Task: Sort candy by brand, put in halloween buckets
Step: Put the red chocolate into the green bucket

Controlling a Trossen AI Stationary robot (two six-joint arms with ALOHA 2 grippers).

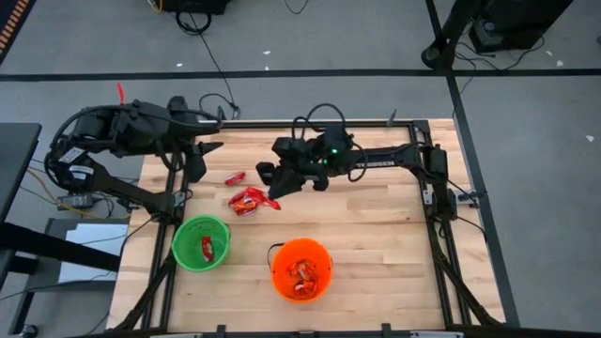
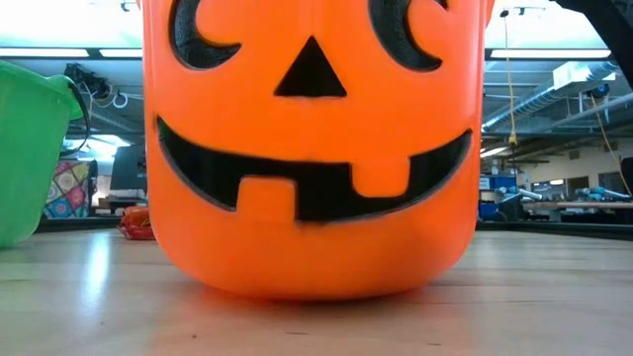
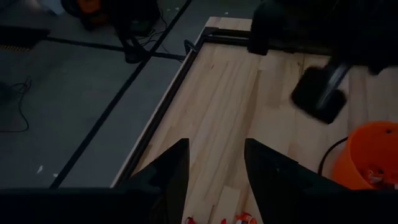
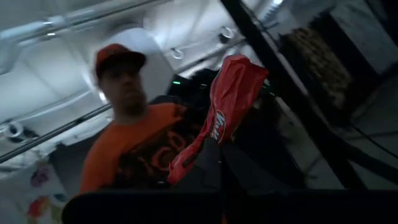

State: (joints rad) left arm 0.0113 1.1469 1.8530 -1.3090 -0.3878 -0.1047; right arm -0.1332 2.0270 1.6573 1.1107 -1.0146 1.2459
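A crinkled glossy red candy wrapper (image 4: pixel 231 106) is pinched in the closed right gripper (image 4: pixel 214 146), raised above the pale wooden plank table (image 1: pixel 376 244). The left gripper (image 3: pixel 214 163) is held part-open, empty, near loose red candy (image 1: pixel 252 199).

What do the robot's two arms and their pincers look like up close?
Both arms are dark, nearly black, built of chunky jointed segments. The right arm carries white lettering along one segment and a small green light near its wrist. The left arm trails looping black cables at its base. The left gripper ends in two flat, dark, wedge-shaped fingers.
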